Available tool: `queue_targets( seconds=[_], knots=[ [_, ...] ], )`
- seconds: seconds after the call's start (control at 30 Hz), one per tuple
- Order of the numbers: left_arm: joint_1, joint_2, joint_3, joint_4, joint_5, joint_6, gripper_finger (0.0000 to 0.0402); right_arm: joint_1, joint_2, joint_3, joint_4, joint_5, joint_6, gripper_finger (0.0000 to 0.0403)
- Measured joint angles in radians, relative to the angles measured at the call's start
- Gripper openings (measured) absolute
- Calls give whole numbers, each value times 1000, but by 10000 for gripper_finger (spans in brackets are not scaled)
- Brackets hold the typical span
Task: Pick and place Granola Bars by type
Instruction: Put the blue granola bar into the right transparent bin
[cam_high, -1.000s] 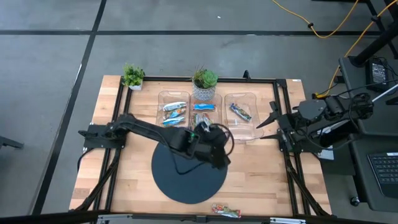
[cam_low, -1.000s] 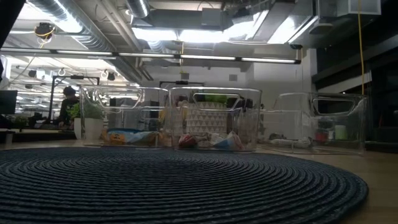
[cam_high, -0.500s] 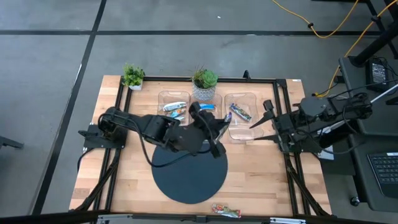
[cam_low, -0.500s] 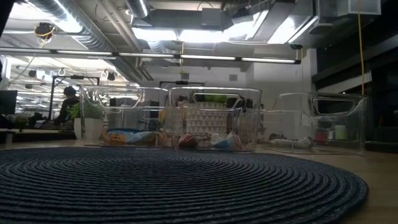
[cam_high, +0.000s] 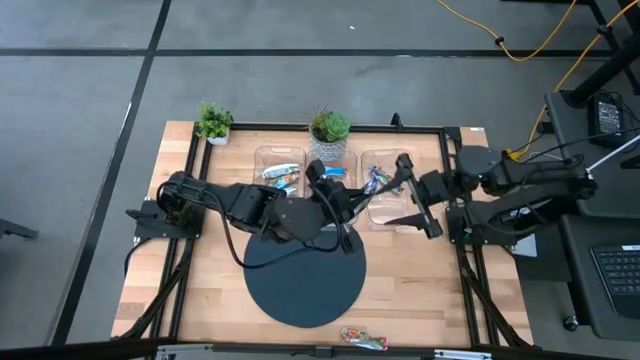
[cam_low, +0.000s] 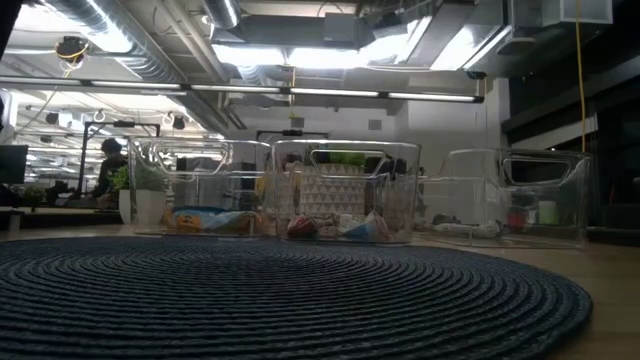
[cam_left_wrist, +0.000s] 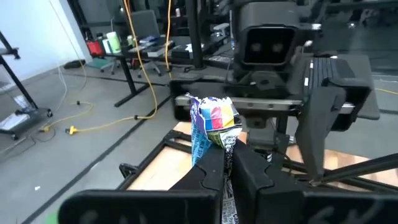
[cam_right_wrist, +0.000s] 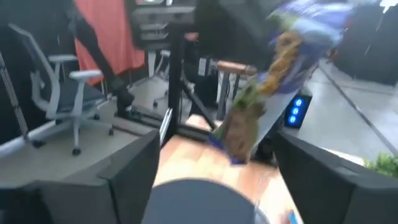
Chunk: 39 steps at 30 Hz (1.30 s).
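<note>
On the wooden table (cam_high: 200, 270), three clear bins (cam_high: 385, 212) are holding granola bars (cam_high: 281, 178). The left gripper (cam_left_wrist: 227, 163) is pinching a multicoloured bar (cam_left_wrist: 212, 123); the right gripper (cam_high: 410, 190) is gaping wide.

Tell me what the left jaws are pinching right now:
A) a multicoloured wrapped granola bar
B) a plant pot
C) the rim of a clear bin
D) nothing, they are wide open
A: in the left wrist view the left gripper is shut on a multicoloured granola bar held upright, facing the right arm's open gripper.
</note>
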Motion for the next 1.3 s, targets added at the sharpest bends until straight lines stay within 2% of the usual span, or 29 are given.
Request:
queue_targets(
  seconds=[0.13,0.33,0.6,0.8,1.17,1.3],
  knots=[
    [-17,0,0,51,-2,66,3,-51,49,0,67,-68,22,338],
    [-30,0,0,69,-16,92,3,-88,125,0,186,-173,76,341],
    [-27,0,0,69,-16,93,3,-89,181,0,332,-206,103,311],
    [-15,0,0,69,-10,97,3,-89,190,0,356,-206,103,247],
    [14,0,0,69,68,103,6,-89,190,0,352,-202,78,77],
    [15,0,0,69,67,130,23,-90,187,0,350,-199,68,42]
  ],
)
